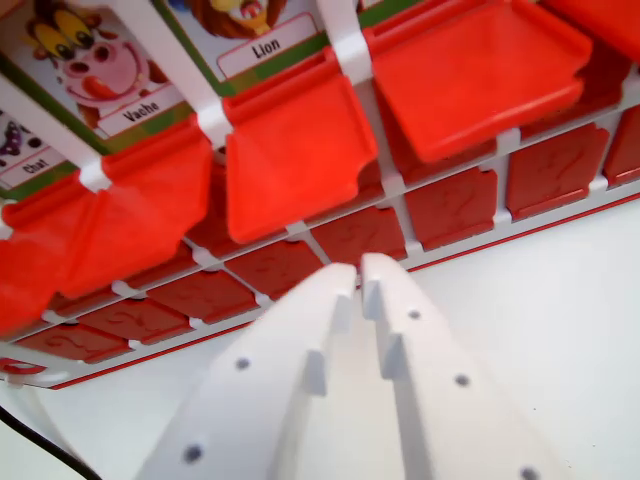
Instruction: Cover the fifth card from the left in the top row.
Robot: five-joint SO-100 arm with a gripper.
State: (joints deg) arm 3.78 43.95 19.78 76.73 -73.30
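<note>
It looks like a tabletop play or test setup rather than any clearly named room: a plain white table (560, 330) carries a red flip-panel board game (300, 150) with cartoon animal cards (110, 70) labelled "Vache" and "Lion", and nothing else of the room shows.

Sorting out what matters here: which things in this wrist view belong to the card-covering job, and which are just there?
Job:
gripper, jaws nearly together
red flaps
Lion card
Vache card
Chat card

Just there:
white table
black cable
</note>
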